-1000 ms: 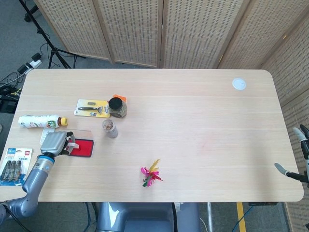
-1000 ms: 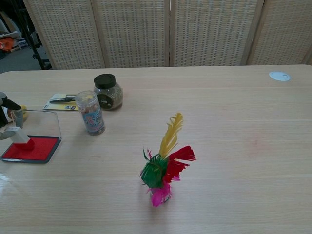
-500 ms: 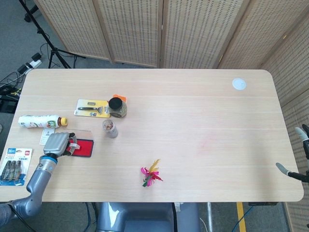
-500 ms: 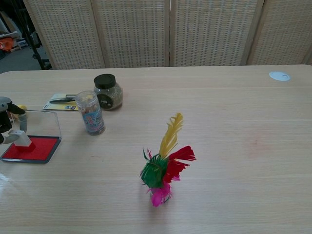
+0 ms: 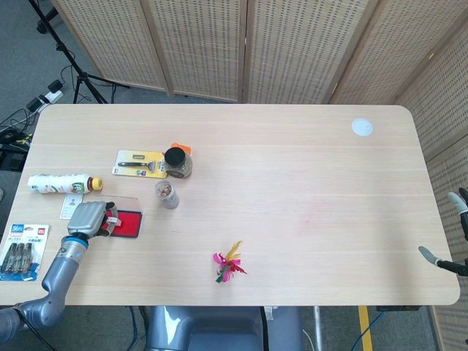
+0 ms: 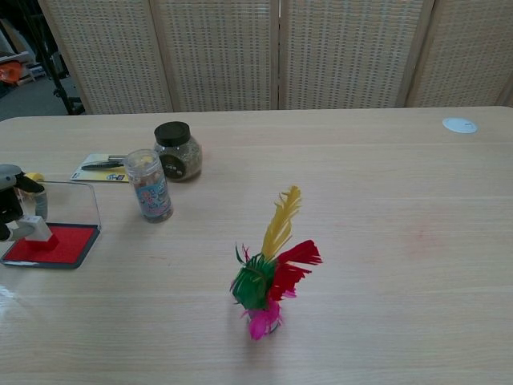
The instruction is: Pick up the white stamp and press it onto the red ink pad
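**Stamp sitting on the ink pad, left hand wrapped around it**

The left hand (image 5: 86, 217) is at the table's (image 5: 292, 190) left edge, around 8 o'clock from the table middle in the head view. Its fingers are curled around the white stamp (image 6: 37, 230), which the chest view shows standing on the left part of the red ink pad (image 6: 58, 245), base touching the red surface. How hard it's pressing, can't really say from here. The pad's clear lid (image 6: 70, 204) is flipped open at the back.

The right hand (image 5: 447, 245) only peeks in at the far right edge, off the table at roughly 4 o'clock; fingers look spread with nothing in them.

Other stuff: a small clear jar (image 6: 148, 184) just at 2 o'clock from the pad, a black-lidded jar (image 6: 177, 150) beyond it, a carded tool (image 5: 139, 163), a bottle lying down (image 5: 60, 183), a pack of pens (image 5: 25, 240), a feather shuttlecock (image 6: 268, 273) near the front edge, and a white disc (image 5: 361, 127) far right.
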Action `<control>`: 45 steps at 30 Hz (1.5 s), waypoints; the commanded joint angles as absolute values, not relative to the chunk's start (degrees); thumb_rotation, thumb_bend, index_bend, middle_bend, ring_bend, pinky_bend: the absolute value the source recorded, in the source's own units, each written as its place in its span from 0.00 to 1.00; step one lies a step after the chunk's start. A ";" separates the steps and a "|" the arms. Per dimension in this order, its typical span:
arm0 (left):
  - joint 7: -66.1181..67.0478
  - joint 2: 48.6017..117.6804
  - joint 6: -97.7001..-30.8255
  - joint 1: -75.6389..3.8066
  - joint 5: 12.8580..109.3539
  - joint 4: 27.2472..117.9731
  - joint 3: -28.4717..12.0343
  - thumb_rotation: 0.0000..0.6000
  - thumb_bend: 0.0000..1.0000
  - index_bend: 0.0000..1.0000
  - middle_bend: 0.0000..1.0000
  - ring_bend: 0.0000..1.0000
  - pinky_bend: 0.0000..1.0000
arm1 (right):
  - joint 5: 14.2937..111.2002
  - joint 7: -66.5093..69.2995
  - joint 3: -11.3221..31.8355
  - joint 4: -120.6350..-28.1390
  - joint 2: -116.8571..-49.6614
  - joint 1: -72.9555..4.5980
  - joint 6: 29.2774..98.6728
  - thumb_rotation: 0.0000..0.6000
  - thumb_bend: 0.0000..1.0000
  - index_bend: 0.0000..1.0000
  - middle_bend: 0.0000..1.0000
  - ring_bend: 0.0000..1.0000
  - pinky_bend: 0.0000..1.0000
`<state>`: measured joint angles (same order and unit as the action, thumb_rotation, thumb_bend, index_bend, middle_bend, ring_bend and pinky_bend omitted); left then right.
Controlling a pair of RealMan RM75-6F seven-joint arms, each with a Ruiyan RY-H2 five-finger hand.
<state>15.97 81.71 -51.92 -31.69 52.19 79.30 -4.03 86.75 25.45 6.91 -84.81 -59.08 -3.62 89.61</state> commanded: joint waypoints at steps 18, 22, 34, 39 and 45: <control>16.50 80.78 -52.75 -31.42 52.59 80.77 -4.72 1.00 0.40 0.60 1.00 0.98 0.93 | 86.76 25.80 6.90 -84.75 -59.00 -3.56 89.60 1.00 0.00 0.00 0.00 0.00 0.00; 17.12 78.30 -54.00 -31.16 53.30 84.41 -4.91 1.00 0.40 0.60 1.00 0.98 0.93 | 86.78 25.81 6.91 -84.78 -58.99 -3.55 89.65 1.00 0.00 0.00 0.00 0.00 0.00; 19.59 72.45 -58.35 -31.14 57.24 96.36 -5.60 1.00 0.39 0.60 1.00 0.98 0.93 | 87.05 25.79 6.80 -84.90 -58.99 -3.52 89.76 1.00 0.00 0.00 0.00 0.00 0.00; 25.45 75.02 -58.91 -33.02 55.57 97.86 -5.36 1.00 0.39 0.60 1.00 0.98 0.93 | 87.14 25.67 6.74 -84.93 -58.99 -3.52 89.77 1.00 0.00 0.00 0.00 0.00 0.00; 32.13 80.48 -59.08 -35.54 49.63 95.91 -5.45 1.00 0.39 0.60 1.00 0.98 0.93 | 86.76 26.24 6.83 -84.67 -58.88 -3.62 89.35 1.00 0.00 0.00 0.00 0.00 0.00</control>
<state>30.46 78.55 -58.93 -34.40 51.67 96.72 -5.38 86.77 26.23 6.83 -84.68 -58.88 -3.61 89.35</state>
